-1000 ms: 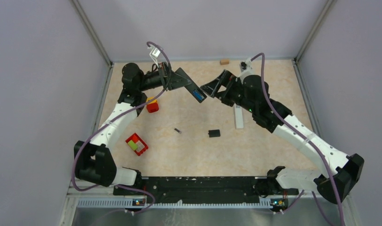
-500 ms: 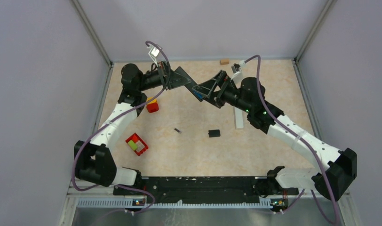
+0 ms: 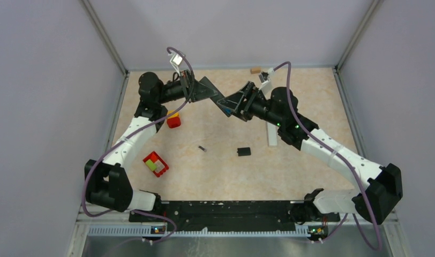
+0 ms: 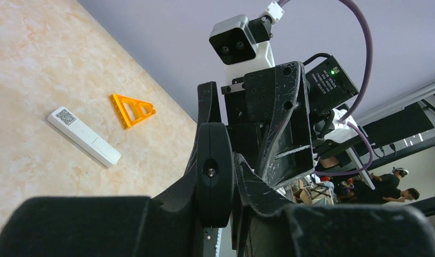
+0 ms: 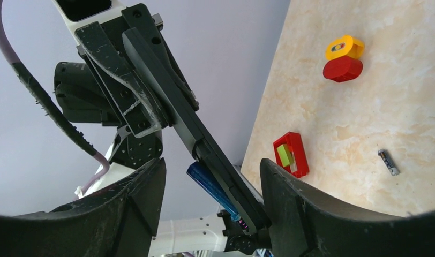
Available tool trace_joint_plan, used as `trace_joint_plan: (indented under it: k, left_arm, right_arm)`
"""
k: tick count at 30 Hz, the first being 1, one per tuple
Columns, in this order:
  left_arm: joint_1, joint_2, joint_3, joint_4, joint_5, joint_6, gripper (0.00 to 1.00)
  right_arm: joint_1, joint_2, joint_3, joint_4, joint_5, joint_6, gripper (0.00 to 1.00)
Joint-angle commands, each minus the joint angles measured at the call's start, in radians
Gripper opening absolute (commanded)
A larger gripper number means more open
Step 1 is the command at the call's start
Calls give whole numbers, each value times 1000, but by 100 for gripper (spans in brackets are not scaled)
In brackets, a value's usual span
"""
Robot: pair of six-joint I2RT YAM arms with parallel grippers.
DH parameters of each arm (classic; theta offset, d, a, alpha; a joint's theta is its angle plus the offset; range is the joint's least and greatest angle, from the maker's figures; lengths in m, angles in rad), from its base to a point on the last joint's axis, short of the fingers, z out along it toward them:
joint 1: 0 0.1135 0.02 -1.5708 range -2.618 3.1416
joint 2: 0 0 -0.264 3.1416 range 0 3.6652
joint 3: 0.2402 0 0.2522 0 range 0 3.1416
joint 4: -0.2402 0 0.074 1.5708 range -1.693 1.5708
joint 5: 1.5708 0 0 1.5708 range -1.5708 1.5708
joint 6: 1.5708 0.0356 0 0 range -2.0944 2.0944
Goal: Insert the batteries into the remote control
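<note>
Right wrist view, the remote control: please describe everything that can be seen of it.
The remote control is a slim black bar, plastic by its look, held in the air and tilted. The left gripper is shut on one end. A blue battery lies along its other end, which sits between the open right gripper's fingers.

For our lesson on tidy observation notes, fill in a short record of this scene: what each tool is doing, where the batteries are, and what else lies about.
Left tool: shut on the black remote, held up off the table
Right tool: open, fingers either side of the black remote's free end
Blue battery: lies along the black remote, between the right tool's fingers
Loose battery: on the table, untouched
Black square piece: flat on the table
White remote: on the table
Other items: red box, red and yellow blocks, orange triangle
</note>
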Motion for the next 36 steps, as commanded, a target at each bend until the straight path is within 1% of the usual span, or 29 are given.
trace_joint_plan:
  k: [1, 6, 12, 22, 26, 31, 33, 36]
  left_arm:
    - [4, 1, 23, 22, 9, 17, 0]
    - [4, 2, 27, 21, 14, 15, 0]
    - [4, -1, 24, 17, 14, 19, 0]
    - [4, -6, 24, 13, 9, 21, 0]
    - [4, -5, 25, 13, 9, 21, 0]
    - [4, -7, 22, 13, 8, 21, 0]
    - [4, -10, 18, 13, 5, 21, 0]
    - [4, -13, 14, 14, 3, 24, 0]
  right_arm:
    - [-8, 12, 41, 52, -21, -10, 64]
    - [-8, 23, 45, 56, -31, -11, 57]
    - [-8, 29, 48, 60, -36, -12, 51]
    - [-8, 22, 40, 59, -31, -13, 46]
    - [-8, 15, 34, 61, -24, -15, 46]
    - [-8, 10, 34, 61, -21, -19, 50]
    - [-8, 10, 35, 61, -21, -21, 55]
    - [-9, 6, 38, 57, -13, -33, 65]
